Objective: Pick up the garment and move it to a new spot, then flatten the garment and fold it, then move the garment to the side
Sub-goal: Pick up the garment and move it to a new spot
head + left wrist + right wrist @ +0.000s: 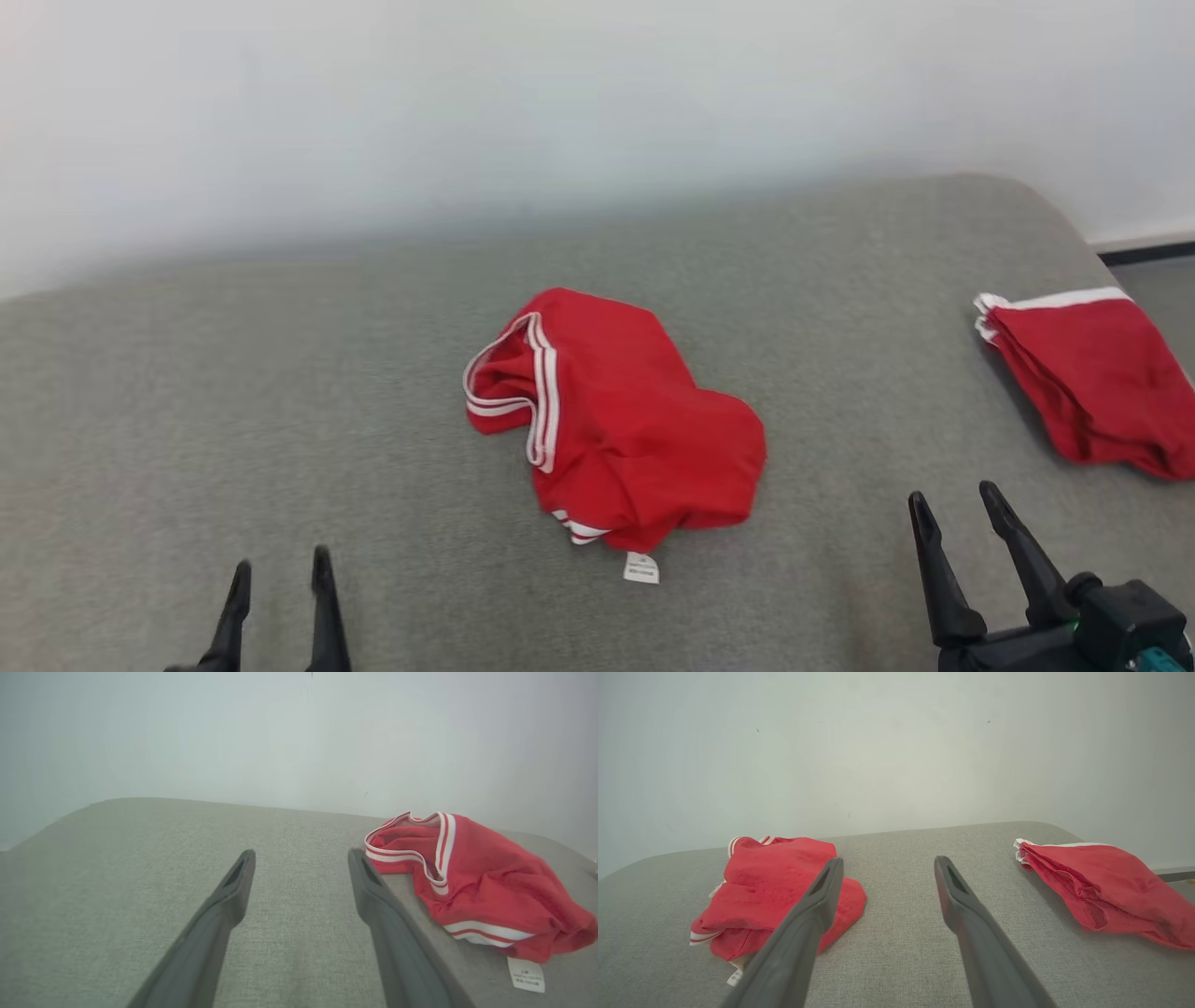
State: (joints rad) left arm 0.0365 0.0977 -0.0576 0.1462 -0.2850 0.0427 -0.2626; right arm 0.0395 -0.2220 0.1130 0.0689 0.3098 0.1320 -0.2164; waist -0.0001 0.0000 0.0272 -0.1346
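At the middle of the grey cushion (280,392), found the red garment (625,420) crumpled. Saw left gripper (282,563) and right gripper (954,495) spread apart, gripping nothing. Noted 1 folded garment (1088,373) far right.

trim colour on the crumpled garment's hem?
White with a red stripe, on the red crumpled garment; clearest in the left wrist view.

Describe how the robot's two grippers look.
The left gripper and right gripper each have two long, dark grey-black fingers tapering to narrow tips, with a slim recessed slot near each tip. The right one's bulky black body shows a small teal patch.
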